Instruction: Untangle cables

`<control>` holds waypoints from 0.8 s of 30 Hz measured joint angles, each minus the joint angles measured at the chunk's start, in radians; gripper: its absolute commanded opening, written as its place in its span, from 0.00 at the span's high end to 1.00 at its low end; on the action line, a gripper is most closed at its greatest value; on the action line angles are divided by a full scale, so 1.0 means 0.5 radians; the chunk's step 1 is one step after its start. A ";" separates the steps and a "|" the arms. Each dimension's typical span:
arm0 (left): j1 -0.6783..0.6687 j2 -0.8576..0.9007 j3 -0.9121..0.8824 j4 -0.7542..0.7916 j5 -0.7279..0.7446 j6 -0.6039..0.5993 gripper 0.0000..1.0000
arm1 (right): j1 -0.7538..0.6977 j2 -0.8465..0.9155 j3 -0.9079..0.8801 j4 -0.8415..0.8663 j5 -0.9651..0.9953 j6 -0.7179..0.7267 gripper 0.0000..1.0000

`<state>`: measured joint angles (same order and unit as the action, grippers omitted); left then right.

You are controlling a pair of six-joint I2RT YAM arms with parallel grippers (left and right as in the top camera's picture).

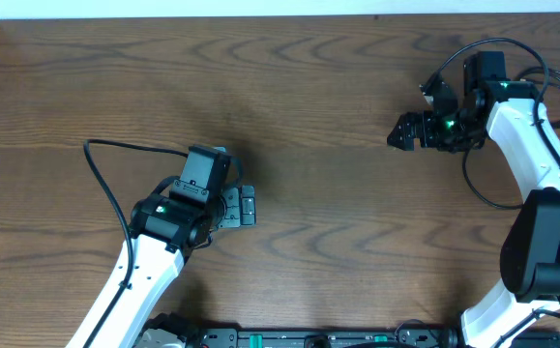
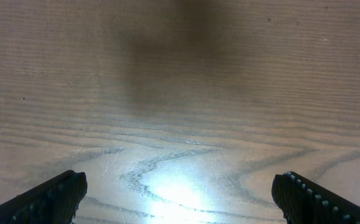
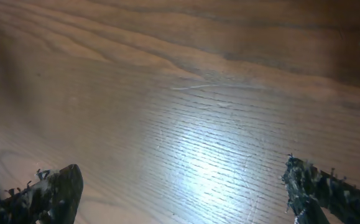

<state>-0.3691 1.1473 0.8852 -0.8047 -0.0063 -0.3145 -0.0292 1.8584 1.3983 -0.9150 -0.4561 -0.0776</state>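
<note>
Two arms | left gripper (image 2: 180,186) jaws spread wide, empty | right gripper (image 3: 180,180) same | above wooden table (image 1: 338,222)

Long white links on left arm (image 1: 134,280) and right arm (image 1: 523,135), black housings at the joints. Large black rounded joint (image 1: 541,251) low on the right arm. Small green light (image 1: 161,206) on the left wrist; two more by the right wrist. Black boxy camera block (image 1: 202,172) atop the left wrist. Thin black cable (image 1: 105,188) looping out from that block and back along the white link; several black cables (image 1: 473,184) curling round the right arm. Left fingers (image 2: 313,199) matte black, one edged with a row of small bumps. Right fingers (image 3: 49,193) black too, rough and frayed, ragged bits along the edges.
</note>
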 measured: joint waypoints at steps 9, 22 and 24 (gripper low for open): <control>0.000 0.000 0.000 0.000 0.000 0.000 0.00 | 0.005 0.000 0.000 0.131 0.075 0.000 0.01; 0.000 0.000 0.000 0.000 0.000 0.000 0.00 | 0.079 -0.504 -0.287 0.244 0.606 0.632 0.01; 0.000 0.000 0.000 -0.001 0.000 0.000 0.00 | 0.078 -0.615 -0.401 0.354 0.667 0.688 0.01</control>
<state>-0.3691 1.1473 0.8852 -0.8051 -0.0063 -0.3145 0.0097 1.5509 1.1980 -0.7380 -0.1226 0.2665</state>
